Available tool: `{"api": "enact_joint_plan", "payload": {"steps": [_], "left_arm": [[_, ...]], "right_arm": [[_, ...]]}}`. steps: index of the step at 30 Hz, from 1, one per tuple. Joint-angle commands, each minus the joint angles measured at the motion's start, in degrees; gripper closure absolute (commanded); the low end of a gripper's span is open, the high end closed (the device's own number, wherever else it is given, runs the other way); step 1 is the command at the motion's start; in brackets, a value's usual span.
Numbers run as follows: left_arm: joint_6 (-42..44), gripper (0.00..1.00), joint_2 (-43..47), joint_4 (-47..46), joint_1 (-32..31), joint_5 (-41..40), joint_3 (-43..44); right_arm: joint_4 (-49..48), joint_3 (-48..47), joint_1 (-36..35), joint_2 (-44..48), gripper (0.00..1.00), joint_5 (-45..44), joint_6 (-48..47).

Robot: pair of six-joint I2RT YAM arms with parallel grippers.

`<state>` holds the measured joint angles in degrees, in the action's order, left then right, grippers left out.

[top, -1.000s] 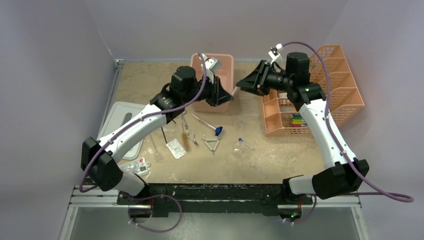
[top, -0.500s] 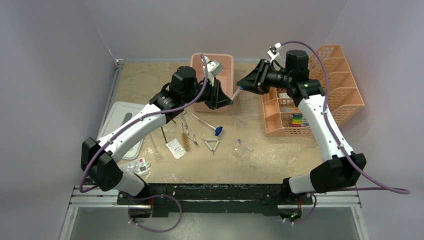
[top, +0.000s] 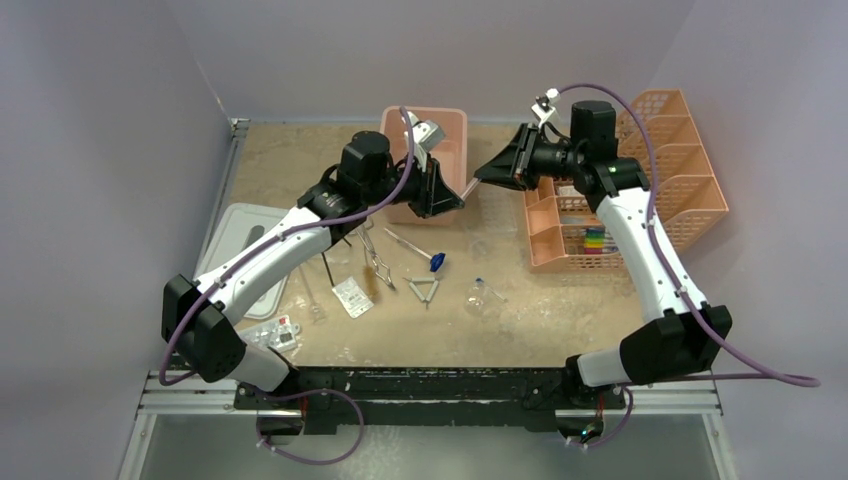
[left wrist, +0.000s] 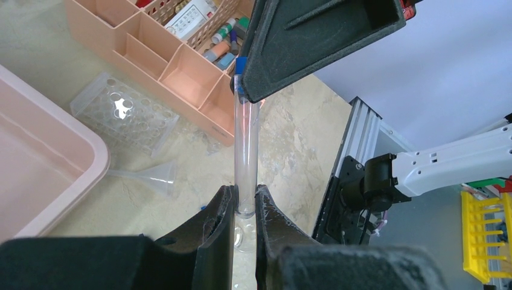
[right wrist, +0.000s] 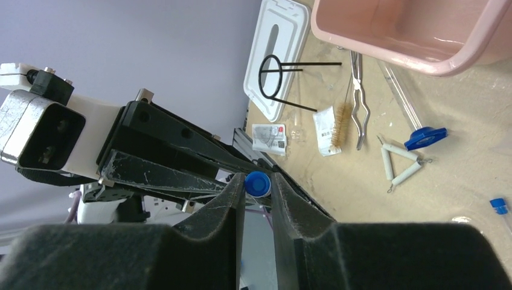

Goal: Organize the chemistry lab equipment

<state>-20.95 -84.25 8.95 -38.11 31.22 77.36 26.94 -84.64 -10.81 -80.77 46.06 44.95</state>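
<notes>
clear test tube with blue cap (left wrist: 246,145): base hidden between the fingers of the left gripper (left wrist: 244,202); cap mostly behind a finger of the right gripper (right wrist: 258,179).
right grip on cap: contact too close to tell.
pink plastic tub (left wrist: 54,151): cut off by the frame edge in both wrist views.
small white packets (right wrist: 270,136): print too small to read.

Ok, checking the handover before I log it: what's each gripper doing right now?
Left gripper: closed on the clear test tube, at its bottom end.
Right gripper: closing on that tube's blue cap.
</notes>
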Motion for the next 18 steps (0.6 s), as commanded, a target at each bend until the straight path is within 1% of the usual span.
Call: {"api": "enact_joint_plan", "payload": {"steps": [1,3,6,7,9,10,11,13,14,16,18], "left_arm": [[2.1,1.00,1.4,-1.1,0.4,1.8,1.7],[2.2,1.00,1.4,-1.1,0.4,2.2,1.7],[2.1,0.99,1.1,-0.6,0.5,2.0,1.9],[2.1,0.90,1.0,0.2,0.5,1.7,2.2],[2.8,0.63,0.8,1.3,0.5,0.1,2.2],[3.2,0.49,1.0,1.7,0.5,-2.2,2.0],[3.4,0.40,1.2,1.9,0.6,-4.9,1.5],[4.0,0.31,1.6,2.8,0.8,-9.9,1.0],[3.4,0.29,1.8,3.0,1.0,-12.9,0.8],[1.5,0.28,2.3,3.3,1.9,-18.0,0.6],[-0.7,0.27,2.7,3.4,3.9,-20.7,0.3]], "right_arm": [[1.4,-3.3,0.3,0.2,0.77,2.0,-2.2],[1.7,-3.6,0.3,0.0,0.78,1.7,-2.6],[1.2,-3.8,0.4,-0.2,0.82,1.5,-2.8],[0.8,-3.7,0.4,0.0,0.83,1.1,-2.7],[0.3,-3.9,0.5,0.2,0.84,-0.4,-3.3],[-0.1,-4.0,0.7,0.4,0.84,-1.3,-3.8],[-0.1,-4.2,1.0,0.5,0.84,-2.4,-4.5],[1.5,-5.1,1.6,0.3,0.84,-5.9,-7.3],[2.5,-5.8,1.8,0.2,0.84,-8.0,-9.0],[4.1,-7.0,1.9,-0.2,0.84,-13.7,-13.3],[5.3,-7.8,1.9,-1.0,0.84,-21.2,-19.0]]}}
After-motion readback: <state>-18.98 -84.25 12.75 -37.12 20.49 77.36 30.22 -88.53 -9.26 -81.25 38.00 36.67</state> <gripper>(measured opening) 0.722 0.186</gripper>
